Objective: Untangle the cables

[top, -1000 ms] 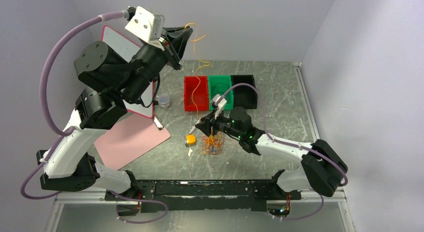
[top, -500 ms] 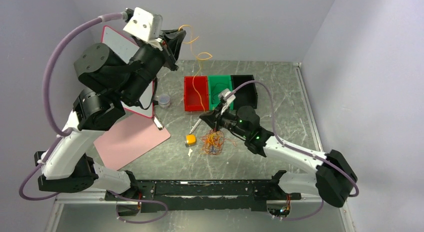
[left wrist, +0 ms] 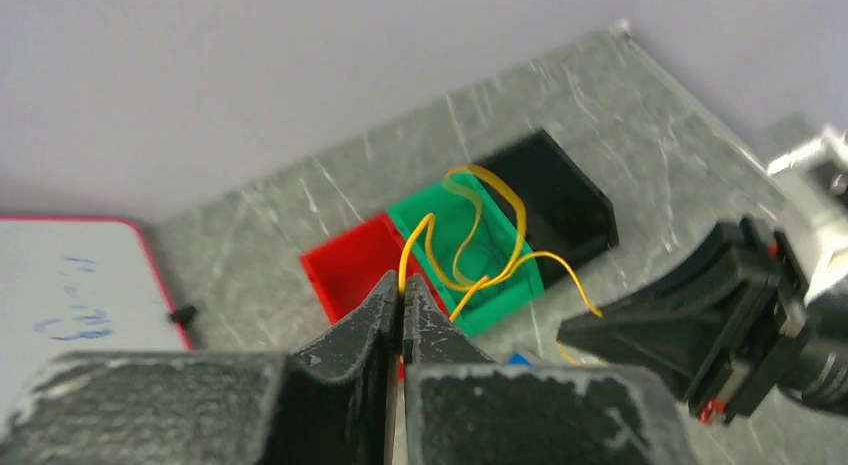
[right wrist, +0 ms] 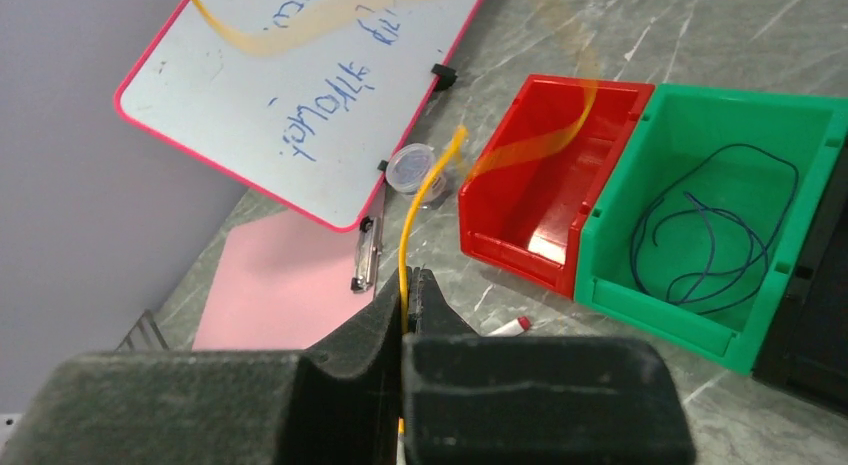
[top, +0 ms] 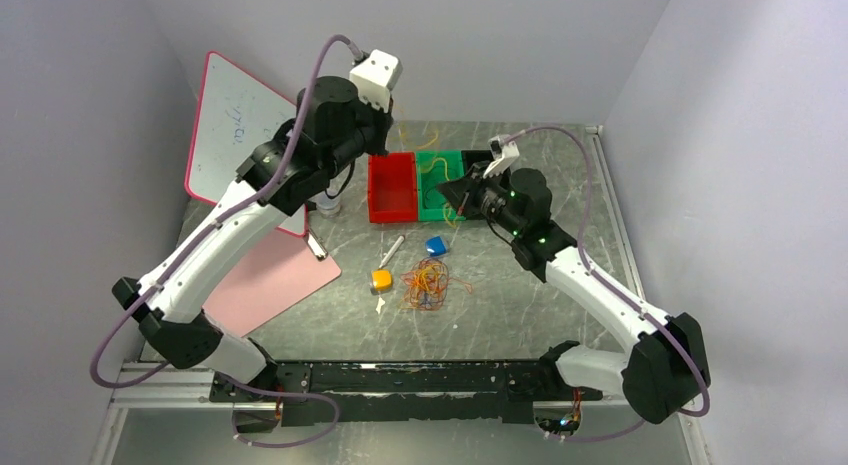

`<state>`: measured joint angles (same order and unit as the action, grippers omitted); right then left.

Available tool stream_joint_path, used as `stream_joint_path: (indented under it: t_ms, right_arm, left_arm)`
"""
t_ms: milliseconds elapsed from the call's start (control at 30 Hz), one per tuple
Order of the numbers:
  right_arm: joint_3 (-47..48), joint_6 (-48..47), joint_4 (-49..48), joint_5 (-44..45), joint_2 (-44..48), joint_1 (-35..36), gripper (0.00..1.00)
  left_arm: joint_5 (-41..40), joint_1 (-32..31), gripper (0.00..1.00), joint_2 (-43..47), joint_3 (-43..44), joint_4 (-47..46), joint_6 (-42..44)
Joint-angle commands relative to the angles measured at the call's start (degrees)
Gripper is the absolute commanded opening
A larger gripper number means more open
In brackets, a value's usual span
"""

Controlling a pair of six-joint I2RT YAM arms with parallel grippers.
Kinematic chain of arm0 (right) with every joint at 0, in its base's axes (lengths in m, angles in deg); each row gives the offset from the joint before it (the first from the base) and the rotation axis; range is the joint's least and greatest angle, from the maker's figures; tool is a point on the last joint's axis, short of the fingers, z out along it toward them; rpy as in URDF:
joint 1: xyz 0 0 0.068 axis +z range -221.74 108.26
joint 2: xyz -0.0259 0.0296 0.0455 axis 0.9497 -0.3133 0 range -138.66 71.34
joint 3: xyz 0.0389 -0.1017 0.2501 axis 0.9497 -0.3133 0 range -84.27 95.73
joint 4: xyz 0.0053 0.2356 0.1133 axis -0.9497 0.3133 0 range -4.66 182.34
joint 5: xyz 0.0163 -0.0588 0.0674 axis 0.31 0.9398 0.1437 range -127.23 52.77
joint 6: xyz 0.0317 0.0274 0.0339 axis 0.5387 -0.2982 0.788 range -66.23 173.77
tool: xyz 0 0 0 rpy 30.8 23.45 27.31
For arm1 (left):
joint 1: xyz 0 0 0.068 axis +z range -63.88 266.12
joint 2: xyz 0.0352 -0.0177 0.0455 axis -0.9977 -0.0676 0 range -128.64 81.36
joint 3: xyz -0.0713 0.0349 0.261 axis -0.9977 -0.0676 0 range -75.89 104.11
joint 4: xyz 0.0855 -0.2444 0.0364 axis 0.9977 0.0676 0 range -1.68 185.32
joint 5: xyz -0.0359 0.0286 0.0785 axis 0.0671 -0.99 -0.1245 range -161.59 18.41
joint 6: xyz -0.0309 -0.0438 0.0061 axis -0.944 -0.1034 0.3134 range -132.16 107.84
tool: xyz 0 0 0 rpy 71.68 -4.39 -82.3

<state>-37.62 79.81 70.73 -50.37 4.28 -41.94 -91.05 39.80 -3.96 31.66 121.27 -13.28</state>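
Here both the left gripper (left wrist: 402, 297) and right gripper (right wrist: 408, 305) pinch the yellow cable (left wrist: 403, 263) in closed jaws, its loops showing over the green bin (left wrist: 503, 297) mid-frame, left wrist view.

- Surface (top: 520, 315): grey-green, marbled with pale veins.
- Red bin (right wrist: 520, 250): plain glossy red.
- Green bin (right wrist: 660, 315): plain bright green.
- Black bin (left wrist: 585, 220): plain black.
- Yellow cable (right wrist: 403, 255): solid yellow.
- Dark blue cable (right wrist: 715, 225): dark blue against the green.
- Tangled cables (top: 425, 283): orange and red-orange, with some dark strands.
- Whiteboard (top: 235, 135): white with a pink-red frame and blue handwriting.
- Sheet (top: 265, 280): flat pale pink.
- Two small blocks: one yellow-orange (top: 381, 279), one blue (top: 436, 245).
- Marker (right wrist: 508, 327): white with a red tip.
- Left fingers (left wrist: 360, 335) and right fingers (right wrist: 370, 335): matt black.
- Arms: white and black, with lilac hoses.
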Motion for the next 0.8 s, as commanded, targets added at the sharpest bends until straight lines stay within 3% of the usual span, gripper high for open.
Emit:
stream_joint_path:
  t_ms: [0,333,767]
  right_arm:
    - [2.19,3.32,0.84,-2.18,-1.92,-3.16,0.0]
    - [8.9,2.39,-0.07,-5.84,-11.73,-5.71,0.0]
    - [25.2,4.0,-2.75,-15.18,-32.52,-3.63,0.0]
  left_arm:
    - [13.89,4.27,0.07,-0.2,-6.4,-1.76,-6.67]
    - [23.61,11.08,0.07,-3.5,-16.44,-6.84,-10.16]
    - [22.62,18.41,0.07,-8.39,-17.63,-7.72,-9.31]
